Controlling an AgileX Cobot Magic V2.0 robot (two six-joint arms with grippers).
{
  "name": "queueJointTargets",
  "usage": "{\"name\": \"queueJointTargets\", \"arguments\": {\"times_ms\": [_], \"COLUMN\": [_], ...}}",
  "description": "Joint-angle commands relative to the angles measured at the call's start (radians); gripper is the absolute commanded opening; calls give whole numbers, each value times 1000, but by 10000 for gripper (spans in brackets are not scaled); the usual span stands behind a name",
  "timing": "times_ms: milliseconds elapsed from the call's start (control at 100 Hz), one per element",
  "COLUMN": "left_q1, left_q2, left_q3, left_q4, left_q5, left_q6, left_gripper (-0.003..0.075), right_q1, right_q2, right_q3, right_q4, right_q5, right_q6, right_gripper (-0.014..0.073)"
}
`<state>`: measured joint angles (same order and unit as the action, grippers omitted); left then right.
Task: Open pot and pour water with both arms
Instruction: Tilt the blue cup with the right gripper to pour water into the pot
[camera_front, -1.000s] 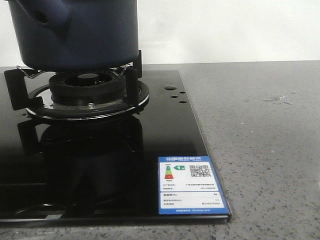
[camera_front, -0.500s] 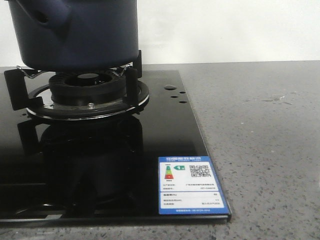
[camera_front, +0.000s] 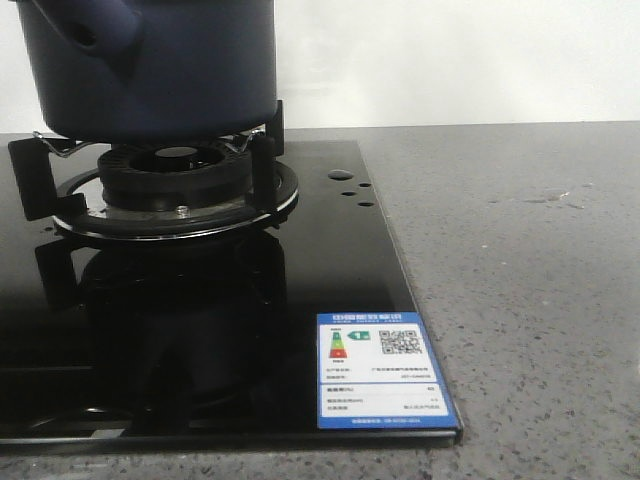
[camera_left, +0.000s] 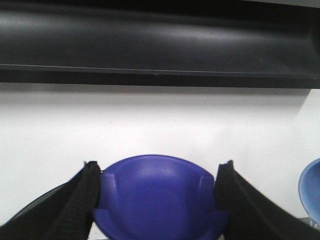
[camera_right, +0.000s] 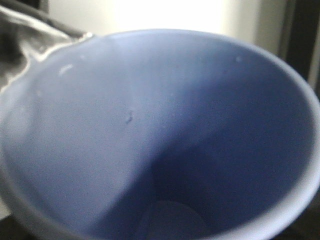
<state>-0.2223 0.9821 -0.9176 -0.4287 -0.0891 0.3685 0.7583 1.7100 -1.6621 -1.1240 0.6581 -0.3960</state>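
the pot (camera_front: 150, 65), dark navy with matte straight walls and a stubby hollow side handle (camera_front: 100, 25), sits on the black pan supports of a round gas burner (camera_front: 175, 185) at the far left of the front view. under it lies a glossy black glass cooktop (camera_front: 300, 300) that mirrors the burner, with a blue and white energy label (camera_front: 383, 370) near its front right corner and a few water drops near its far right edge. to the right stretches a speckled grey stone counter (camera_front: 530, 280), flat and bare apart from a few wet marks.

in the left wrist view, the left gripper (camera_left: 157, 200) has its ribbed black fingers (camera_left: 85, 195) spread wide on either side of a smooth rounded blue-violet lid (camera_left: 157, 195); contact with it cannot be told. a pale blue rim (camera_left: 310, 192) shows at that picture's edge.

the right wrist view is filled by the smooth pale blue inside of a cup (camera_right: 165, 135), its round rim blurred. the right gripper's fingers are hidden, so its state cannot be told.
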Motion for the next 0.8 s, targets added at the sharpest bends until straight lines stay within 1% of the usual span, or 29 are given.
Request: {"name": "queueJointTargets", "arguments": {"times_ms": [0,410,790], "left_q1": [4,4,4], "left_q2": [-22,-22,-22], "left_q3": [-40,-40,-40], "left_q4": [5,5,5], "left_q5": [-106,-106,-106], "left_q6": [3,3,3], "left_gripper": [358,358,358], "right_q1": [6,6,6], "right_q2": [-53,-53,-53], "right_q3": [-41,-41,-41], "right_q4": [-114,-270,-277], "right_q5": [-43,-134,-141], "right_q6": [-5,-5,-5], "right_gripper": [346,346,346]}}
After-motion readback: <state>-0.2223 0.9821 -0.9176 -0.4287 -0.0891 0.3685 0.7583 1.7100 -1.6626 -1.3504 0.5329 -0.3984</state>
